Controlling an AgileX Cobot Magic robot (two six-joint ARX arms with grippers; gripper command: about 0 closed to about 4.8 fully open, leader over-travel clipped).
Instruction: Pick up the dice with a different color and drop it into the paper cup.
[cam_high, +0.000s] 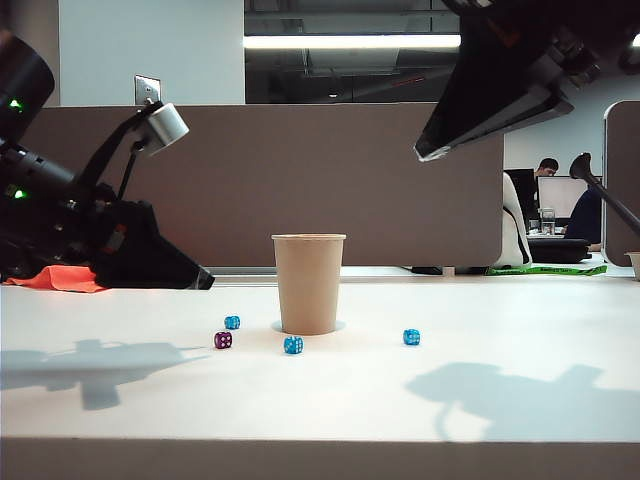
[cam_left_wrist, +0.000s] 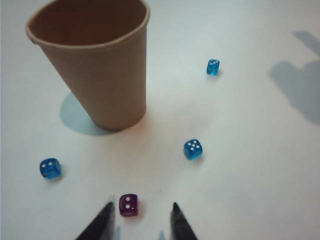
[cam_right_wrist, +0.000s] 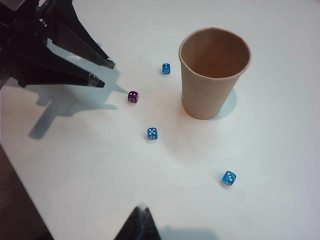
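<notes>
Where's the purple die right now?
The purple die lies on the table left of the paper cup, between two blue dice, and the left hand is lined up on it, partly closed.

Paper cup (cam_high: 308, 283) upright mid-surface (cam_high: 320, 400). Purple die (cam_high: 223, 340) front-left of it, apart. Blue dice: one (cam_high: 232, 322) behind the purple, one (cam_high: 293, 345) just before the cup, one (cam_high: 411, 337) off right. Left end effector (cam_high: 203, 281) low at left, above the surface; right end effector (cam_high: 425, 152) raised, upper right.
</notes>
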